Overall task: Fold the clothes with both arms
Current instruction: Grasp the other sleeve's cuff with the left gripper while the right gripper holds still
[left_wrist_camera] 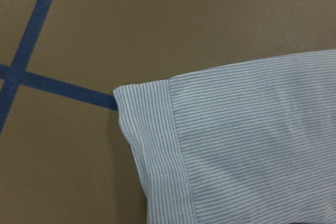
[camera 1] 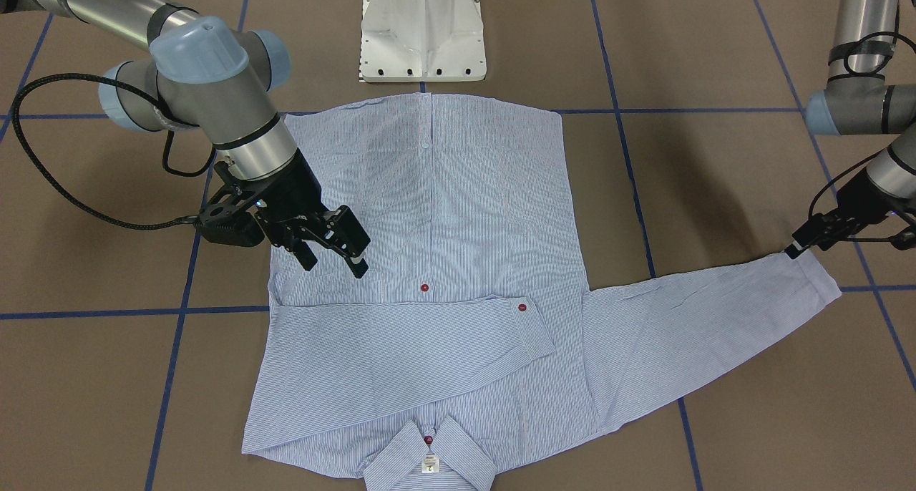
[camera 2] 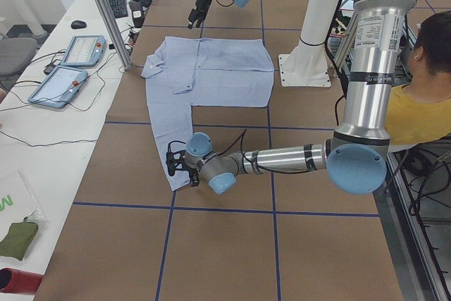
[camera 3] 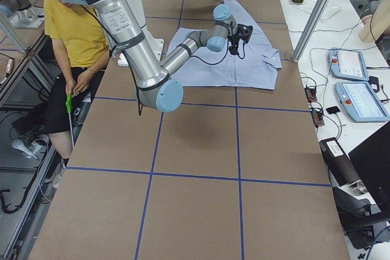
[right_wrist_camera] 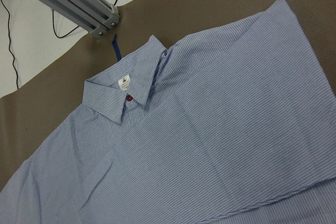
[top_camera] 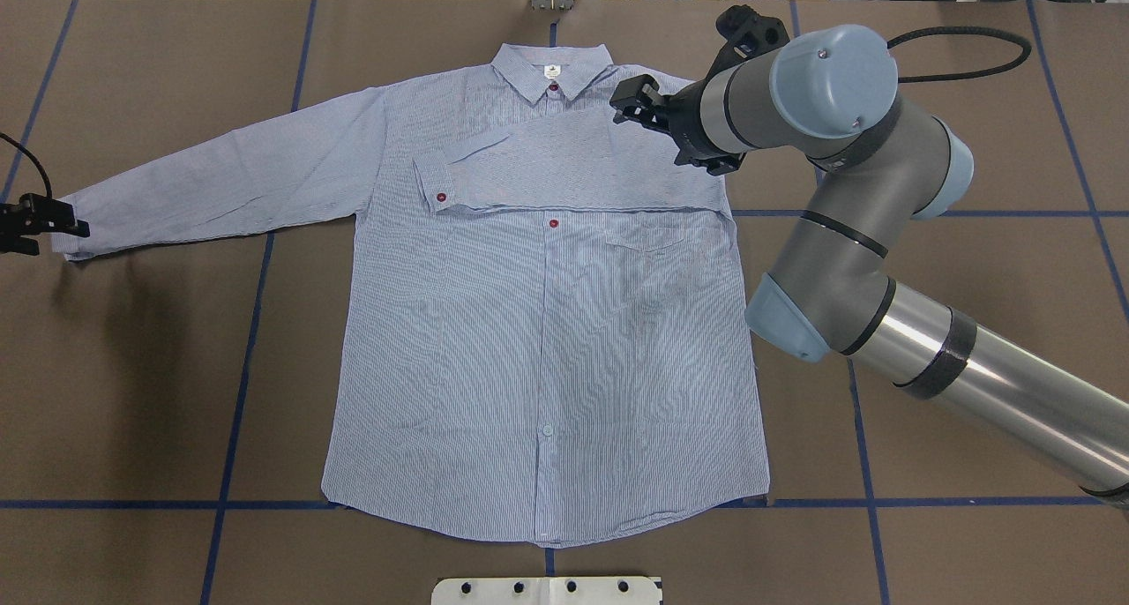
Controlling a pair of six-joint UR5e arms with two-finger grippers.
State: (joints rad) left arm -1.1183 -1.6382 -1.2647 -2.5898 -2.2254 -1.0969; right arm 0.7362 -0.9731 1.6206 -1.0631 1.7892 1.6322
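A light blue and white fine-striped button-up shirt (top_camera: 547, 340) lies flat and front-up on the brown table (top_camera: 132, 367) marked with blue tape lines. It sits directly in front of the white pedestal base (camera 1: 422, 33), with its hem nearest the base and its collar (top_camera: 554, 67) farthest from it. One sleeve (top_camera: 564, 168) is already folded across the chest. The other long sleeve (top_camera: 229, 168) stretches straight out to the robot's left of the base. Its long axis runs crosswise to the button line, and its cuff (left_wrist_camera: 152, 145) forms the far tip. The black left gripper (top_camera: 53, 220) sits right at that tip, over one corner of the cuff and pointing nearly straight down. The left wrist view shows the cuff lying flat, and I cannot tell whether the jaws are spread or closed, or whether they touch the cloth. The black right gripper (camera 1: 335, 258) hangs over the shirt's other shoulder on the far side of the base's centre line, with its jaws apart and holding nothing. The left arm is clearly the nearer one to the loose sleeve. The likely next step is to take the cuff and carry it inward along the sleeve's own axis, across the chest.
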